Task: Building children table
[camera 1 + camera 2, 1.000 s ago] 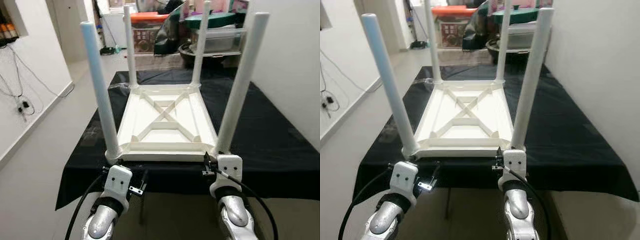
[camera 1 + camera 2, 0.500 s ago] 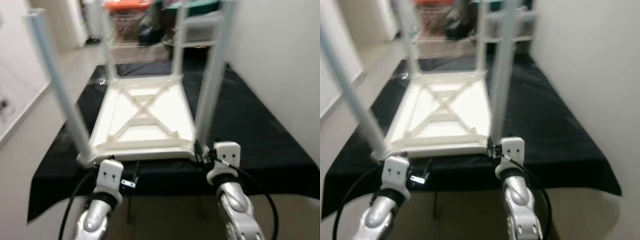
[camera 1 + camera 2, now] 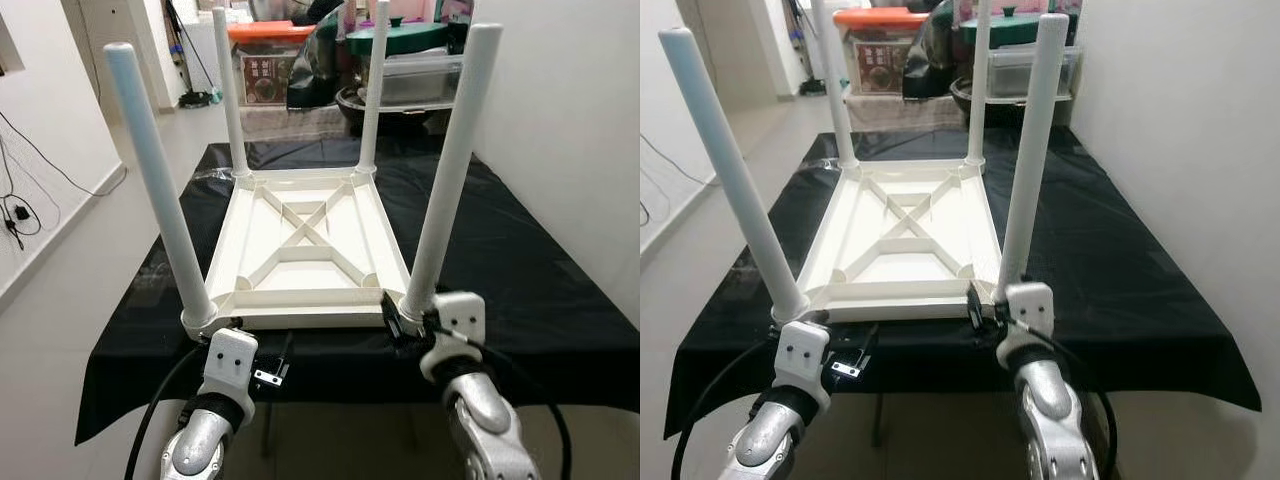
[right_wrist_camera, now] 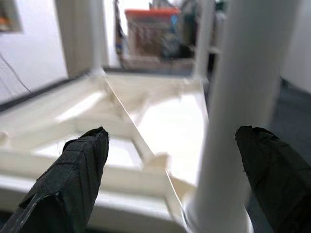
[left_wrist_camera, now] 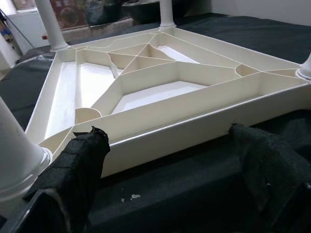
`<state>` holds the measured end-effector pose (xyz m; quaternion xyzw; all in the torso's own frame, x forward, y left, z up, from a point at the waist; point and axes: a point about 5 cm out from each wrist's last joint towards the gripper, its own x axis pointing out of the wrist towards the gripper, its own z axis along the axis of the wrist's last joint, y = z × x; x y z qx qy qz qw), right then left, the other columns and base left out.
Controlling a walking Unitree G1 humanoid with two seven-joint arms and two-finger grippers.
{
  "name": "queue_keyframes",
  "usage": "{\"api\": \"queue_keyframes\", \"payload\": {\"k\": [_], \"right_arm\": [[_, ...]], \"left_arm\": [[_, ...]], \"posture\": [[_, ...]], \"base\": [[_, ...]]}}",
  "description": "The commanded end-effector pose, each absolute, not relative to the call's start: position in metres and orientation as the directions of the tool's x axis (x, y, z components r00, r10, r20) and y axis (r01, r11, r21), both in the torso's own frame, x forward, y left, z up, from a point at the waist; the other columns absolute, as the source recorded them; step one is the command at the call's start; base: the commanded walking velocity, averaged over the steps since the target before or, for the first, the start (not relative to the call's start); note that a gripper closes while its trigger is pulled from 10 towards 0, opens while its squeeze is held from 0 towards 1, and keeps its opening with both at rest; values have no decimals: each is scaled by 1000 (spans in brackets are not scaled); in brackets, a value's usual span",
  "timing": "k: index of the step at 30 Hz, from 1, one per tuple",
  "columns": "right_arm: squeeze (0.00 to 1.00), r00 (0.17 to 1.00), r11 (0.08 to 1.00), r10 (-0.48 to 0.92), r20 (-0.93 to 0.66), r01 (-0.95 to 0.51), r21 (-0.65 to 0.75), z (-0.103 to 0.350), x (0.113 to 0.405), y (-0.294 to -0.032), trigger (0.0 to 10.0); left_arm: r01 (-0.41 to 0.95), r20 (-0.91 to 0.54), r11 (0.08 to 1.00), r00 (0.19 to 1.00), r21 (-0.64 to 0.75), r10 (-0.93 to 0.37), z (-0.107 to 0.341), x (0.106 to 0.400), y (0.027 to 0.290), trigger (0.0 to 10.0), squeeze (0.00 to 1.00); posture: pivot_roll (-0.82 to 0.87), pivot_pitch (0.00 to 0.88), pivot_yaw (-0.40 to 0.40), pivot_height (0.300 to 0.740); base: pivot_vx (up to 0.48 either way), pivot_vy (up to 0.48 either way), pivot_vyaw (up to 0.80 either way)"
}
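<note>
A white children's table (image 3: 305, 255) lies upside down on a black-covered table (image 3: 520, 270), with its legs pointing up. My left gripper (image 5: 166, 132) is open at the near rim, just inside the near-left leg (image 3: 160, 190), its fingertips (image 5: 95, 138) level with the rim's outer face. My right gripper (image 4: 172, 132) is open at the near-right corner. The near-right leg (image 4: 248, 97) stands between its fingers, close to one pad. In the head views the right gripper's black finger (image 3: 392, 318) sits against that leg's base. Neither gripper holds anything.
The black cloth's front edge (image 3: 330, 365) hangs just ahead of my wrists. An orange-lidded crate (image 3: 265, 60) and a green-lidded pot (image 3: 405, 40) stand behind the table. A white wall (image 3: 580, 120) runs along the right. Open floor (image 3: 70, 300) lies to the left.
The head camera swung and blurred, then settled, so the whole scene shifted. Both grippers stay at the table's near rim; the right one now sits closer against the near-right leg's base.
</note>
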<state>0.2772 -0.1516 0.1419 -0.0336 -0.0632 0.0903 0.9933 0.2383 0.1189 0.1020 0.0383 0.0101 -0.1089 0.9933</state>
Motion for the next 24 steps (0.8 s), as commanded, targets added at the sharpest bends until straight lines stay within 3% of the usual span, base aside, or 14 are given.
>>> {"api": "queue_keyframes", "payload": {"k": [1, 2, 17, 24], "right_arm": [[824, 970, 974, 219, 105, -211, -83, 141, 279, -146, 10000], [0, 970, 973, 223, 98, -215, -88, 141, 282, -144, 10000], [0, 970, 984, 176, 169, -168, -61, 171, 314, -147, 10000], [0, 876, 973, 229, 424, -218, -77, 229, 307, -131, 10000]], "left_arm": [[220, -54, 973, 975, 75, -216, 98, 237, 120, 10000, 0], [220, -53, 973, 975, 74, -216, 98, 237, 120, 10000, 0], [213, -46, 974, 977, 70, -210, 99, 235, 120, 10000, 0], [215, -50, 974, 976, 71, -212, 99, 236, 121, 10000, 0]], "posture": [[66, 0, -5, 740], [67, 0, -8, 740], [77, 0, -16, 740], [74, 0, -5, 740]], "base": [[0, 0, 0], [0, 0, 0], [0, 0, 0], [0, 0, 0]]}}
